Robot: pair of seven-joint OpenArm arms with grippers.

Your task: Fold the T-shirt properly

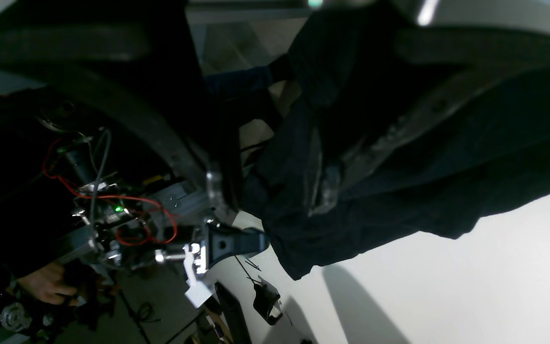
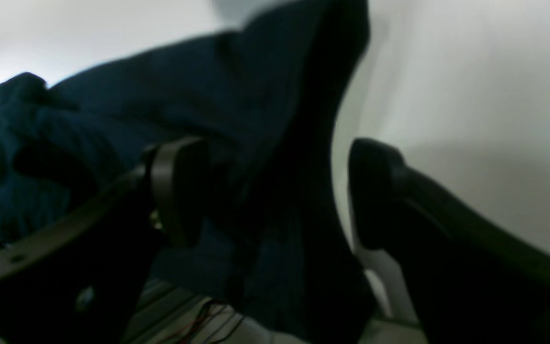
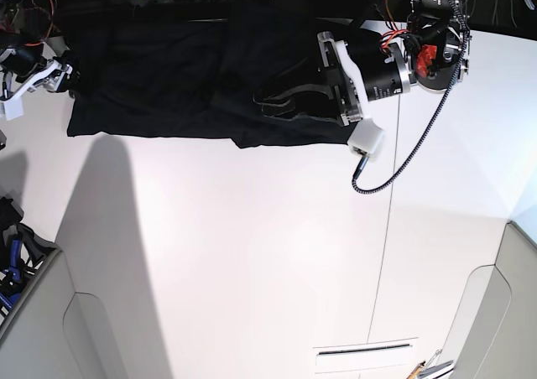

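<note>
The black T-shirt (image 3: pixel 168 85) lies spread along the far edge of the white table (image 3: pixel 252 253). My left gripper (image 3: pixel 267 102) reaches over the shirt's right part. In the left wrist view its jaws stand apart with the shirt (image 1: pixel 399 191) spread on the table beyond them (image 1: pixel 270 188). My right gripper (image 3: pixel 65 79) is at the shirt's left edge. In the right wrist view it is open (image 2: pixel 275 191), with the cloth (image 2: pixel 237 119) lying on the table below the two fingers. The cloth is not lifted off the table.
A black cable (image 3: pixel 403 157) loops from the left arm to the white housing on its gripper. Electronics with red wires (image 1: pixel 112 210) and a person's hand (image 1: pixel 46 286) are beyond the table edge. A bin (image 3: pixel 13 253) stands at the left.
</note>
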